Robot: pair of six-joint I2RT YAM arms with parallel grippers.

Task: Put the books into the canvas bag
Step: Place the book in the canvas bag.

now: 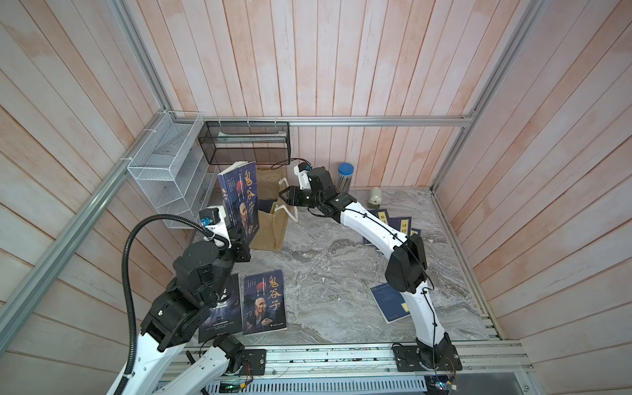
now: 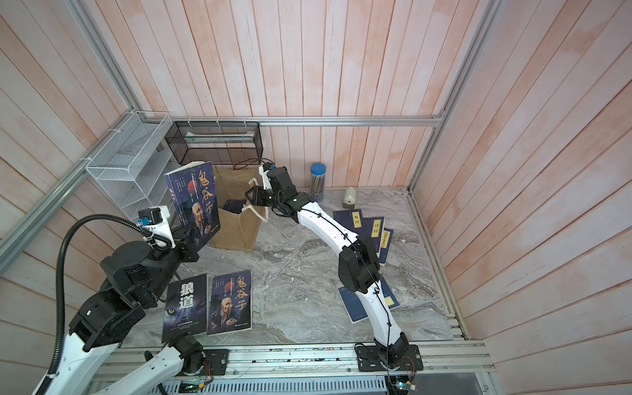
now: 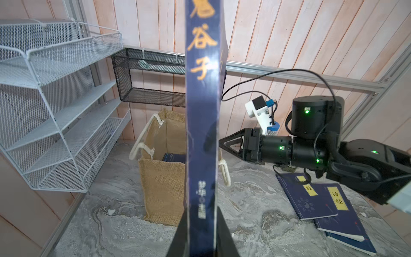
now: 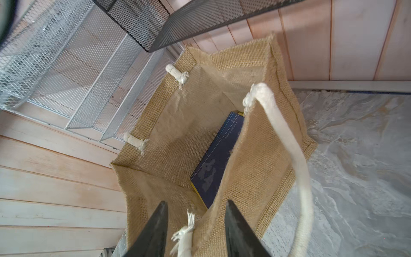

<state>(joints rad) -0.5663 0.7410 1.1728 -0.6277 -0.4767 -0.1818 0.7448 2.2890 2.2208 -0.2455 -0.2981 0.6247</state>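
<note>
my left gripper (image 3: 201, 224) was clamped on a portrait book (image 1: 239, 195), held upright at nine o'clock of the bag (image 1: 270, 229), which stood at eleven o'clock on the table (image 1: 325, 273). my right gripper (image 4: 196, 202) had its jaws apart astride the bag's wall. one navy book (image 4: 215, 160) lay inside. i judged most was left: a wolf book (image 2: 186, 304) and a second portrait book (image 2: 231, 302) at seven o'clock, a navy fan (image 2: 367, 227) at three, and a lone navy book (image 1: 388, 302) at four.
</note>
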